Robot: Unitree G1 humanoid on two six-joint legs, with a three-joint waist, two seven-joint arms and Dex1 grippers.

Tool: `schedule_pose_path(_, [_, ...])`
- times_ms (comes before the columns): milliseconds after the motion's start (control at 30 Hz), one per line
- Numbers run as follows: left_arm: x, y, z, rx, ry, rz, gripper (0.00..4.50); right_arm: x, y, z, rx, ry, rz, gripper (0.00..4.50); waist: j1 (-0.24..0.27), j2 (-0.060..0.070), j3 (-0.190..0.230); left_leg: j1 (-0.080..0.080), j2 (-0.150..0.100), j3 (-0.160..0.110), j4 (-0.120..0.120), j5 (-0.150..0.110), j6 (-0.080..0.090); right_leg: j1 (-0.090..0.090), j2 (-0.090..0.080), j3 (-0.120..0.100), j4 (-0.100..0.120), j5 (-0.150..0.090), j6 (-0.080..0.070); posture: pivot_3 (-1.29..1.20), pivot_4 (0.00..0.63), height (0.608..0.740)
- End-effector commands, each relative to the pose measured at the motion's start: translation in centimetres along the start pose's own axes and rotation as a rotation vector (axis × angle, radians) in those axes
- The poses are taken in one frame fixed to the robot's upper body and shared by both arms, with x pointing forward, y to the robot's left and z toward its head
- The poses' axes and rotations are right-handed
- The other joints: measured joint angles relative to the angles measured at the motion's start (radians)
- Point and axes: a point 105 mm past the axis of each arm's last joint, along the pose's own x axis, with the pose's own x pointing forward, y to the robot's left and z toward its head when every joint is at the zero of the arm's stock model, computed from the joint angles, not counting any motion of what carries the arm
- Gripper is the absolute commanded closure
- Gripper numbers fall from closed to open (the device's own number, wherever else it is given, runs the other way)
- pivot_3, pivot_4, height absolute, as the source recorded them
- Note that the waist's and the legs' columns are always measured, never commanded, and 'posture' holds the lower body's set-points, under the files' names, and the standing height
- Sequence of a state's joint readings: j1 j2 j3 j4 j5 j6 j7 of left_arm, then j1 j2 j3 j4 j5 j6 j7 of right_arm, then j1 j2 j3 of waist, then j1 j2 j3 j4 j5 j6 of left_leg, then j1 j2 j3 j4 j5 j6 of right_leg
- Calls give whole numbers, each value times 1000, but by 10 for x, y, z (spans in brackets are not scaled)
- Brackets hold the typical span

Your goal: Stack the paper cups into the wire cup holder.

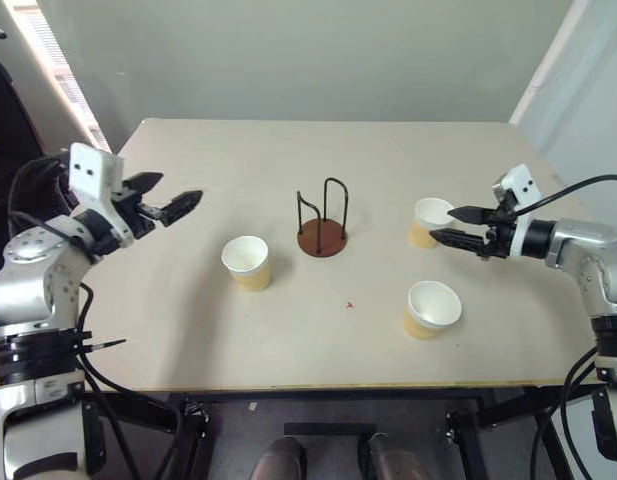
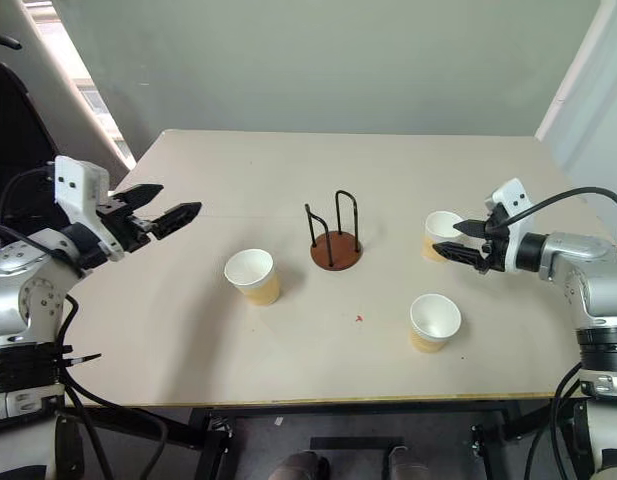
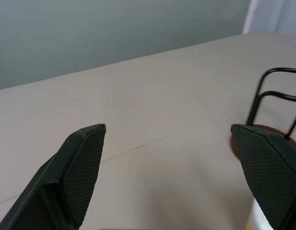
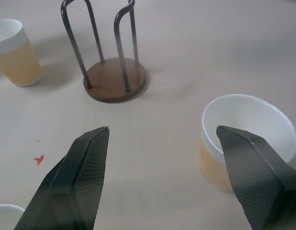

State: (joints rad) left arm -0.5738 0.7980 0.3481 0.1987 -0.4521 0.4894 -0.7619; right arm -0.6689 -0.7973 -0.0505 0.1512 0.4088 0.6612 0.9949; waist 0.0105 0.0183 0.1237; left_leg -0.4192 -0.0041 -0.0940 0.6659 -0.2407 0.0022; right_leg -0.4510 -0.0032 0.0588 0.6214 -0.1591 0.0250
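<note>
The wire cup holder [image 1: 322, 222] stands empty at table centre, with 3 paper cups around it. The right gripper [image 1: 446, 224], fingers spread apart, hovers beside the 3 o'clock cup [image 1: 429, 222]; it should straddle the rim squarely. The left gripper [image 1: 184, 205] waits, also apart.

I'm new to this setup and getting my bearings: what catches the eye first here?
The wire cup holder stands empty mid-table. Three paper cups stand upright around it: one to its left, two to its right. The open right gripper hovers beside the farther right cup.
</note>
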Motion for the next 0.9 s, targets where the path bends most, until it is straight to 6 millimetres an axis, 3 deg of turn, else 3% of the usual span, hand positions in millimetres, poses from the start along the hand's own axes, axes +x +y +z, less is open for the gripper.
schedule_pose_path(33, [-4, 4, 9, 28, -22, -4, 0, -6, 4, 22, -41, -48, 20, 809, 4, 0, 0, 0, 0, 0, 0, 0, 0, 0, 0, 0, 0, 0, 0, 0, 150, 740])
schedule_pose_path(133, [5, -10, 3, 33, -17, -54, 0, -7, 0, 20, -51, -42, -2, 809, 6, 0, 0, 0, 0, 0, 0, 0, 0, 0, 0, 0, -1, 0, 0, 0, 150, 740])
schedule_pose_path(333, [27, -67, 16, 22, -37, -251, 0, -14, 3, 31, -57, -70, -9, 809, 8, 0, 0, 0, 0, 0, 0, 0, 0, 1, -1, 0, -2, 0, 0, 0, 150, 740])
schedule_pose_path(533, [40, -115, 10, -15, 35, -470, 0, -28, 35, 49, -63, -86, 110, 809, 7, 0, 0, 0, 0, 0, -1, 0, -1, 1, 0, 0, -3, 1, 1, 0, 150, 740])
schedule_pose_path(633, [47, -129, 0, -70, 89, -541, 0, -30, 49, 57, -82, -82, 147, 809, 6, -1, 0, 0, 0, 0, 0, 1, -2, 2, 0, 0, -4, 1, 1, 0, 150, 740])
schedule_pose_path(767, [53, -147, -1, -72, 92, -610, 0, -33, 49, 61, -91, -79, 135, 809, 6, -1, 1, 0, 0, 0, 0, 2, -4, 4, 0, 0, -7, 1, 1, 0, 150, 740])
schedule_pose_path(900, [67, -150, -5, -61, 80, -572, 0, -34, 49, 61, -96, -80, 122, 809, 8, -1, 1, 0, 0, 0, 1, 2, 0, 6, 0, 0, -10, 2, 3, 0, 150, 740])
